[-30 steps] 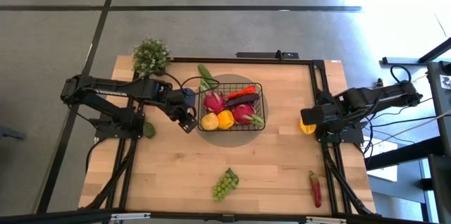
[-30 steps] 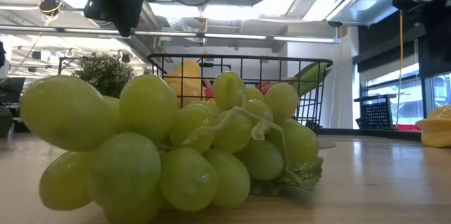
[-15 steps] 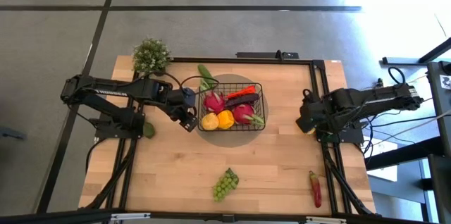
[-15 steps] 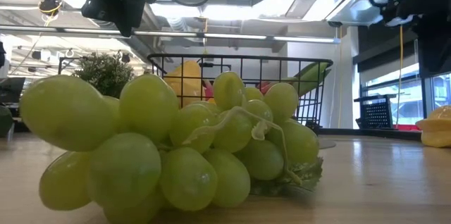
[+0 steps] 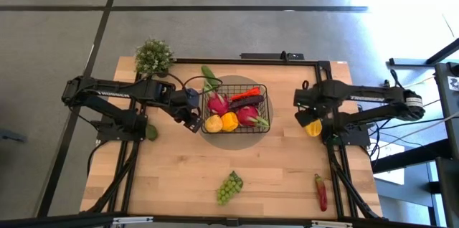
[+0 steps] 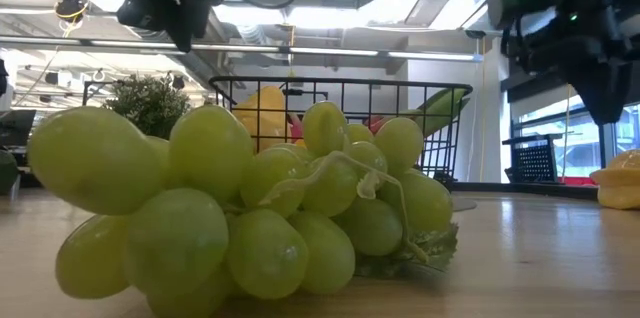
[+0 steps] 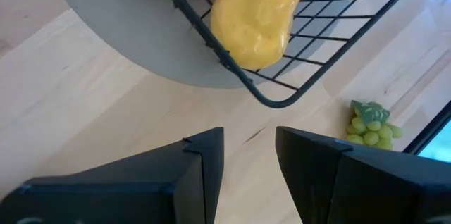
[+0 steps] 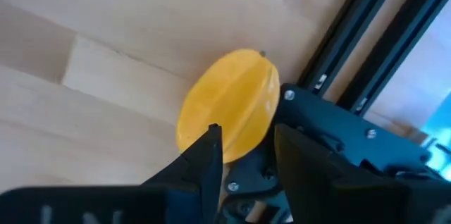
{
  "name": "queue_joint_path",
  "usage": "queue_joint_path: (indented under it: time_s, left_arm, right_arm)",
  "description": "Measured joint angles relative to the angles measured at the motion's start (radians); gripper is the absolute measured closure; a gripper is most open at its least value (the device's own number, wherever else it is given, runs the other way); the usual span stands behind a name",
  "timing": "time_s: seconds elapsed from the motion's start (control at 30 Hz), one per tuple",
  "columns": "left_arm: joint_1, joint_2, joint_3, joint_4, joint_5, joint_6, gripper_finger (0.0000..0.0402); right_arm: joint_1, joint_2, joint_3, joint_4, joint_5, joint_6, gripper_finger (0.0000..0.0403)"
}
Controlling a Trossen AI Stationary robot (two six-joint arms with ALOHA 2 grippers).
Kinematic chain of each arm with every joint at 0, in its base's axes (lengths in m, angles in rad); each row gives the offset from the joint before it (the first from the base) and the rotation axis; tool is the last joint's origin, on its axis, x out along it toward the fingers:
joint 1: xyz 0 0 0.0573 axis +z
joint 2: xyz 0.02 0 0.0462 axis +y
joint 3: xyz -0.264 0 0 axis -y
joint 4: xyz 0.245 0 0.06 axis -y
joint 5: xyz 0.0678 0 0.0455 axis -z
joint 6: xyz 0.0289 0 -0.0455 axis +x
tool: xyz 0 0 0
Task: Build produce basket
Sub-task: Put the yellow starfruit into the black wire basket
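The basket sits on a grey disc near your wooden desk's far edge, holding produce. Your left end effector hovers beside it, fingers apart, empty. Your right end effector, likewise parted and empty, hangs above a yellow fruit by the right edge.

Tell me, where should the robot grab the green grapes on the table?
Probably from straight above, pinching the green grapes across the narrow width of the bunch. It lies flat on the bare table, longer than wide, with open wood all round, so nothing blocks that way. The bumpy grapes may slip, so squeeze near the middle.
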Motion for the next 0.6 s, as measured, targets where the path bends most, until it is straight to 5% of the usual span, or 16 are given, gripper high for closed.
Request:
queue_joint_path:
  time_s: [0.6]
  left_arm:
    - [0.0, 0.0, 0.0, 0.005, 0.001, 0.0, 0.0285]
  right_arm:
    - [-0.195, 0.237, -0.087, 0.042, -0.222, -0.198, 0.0281]
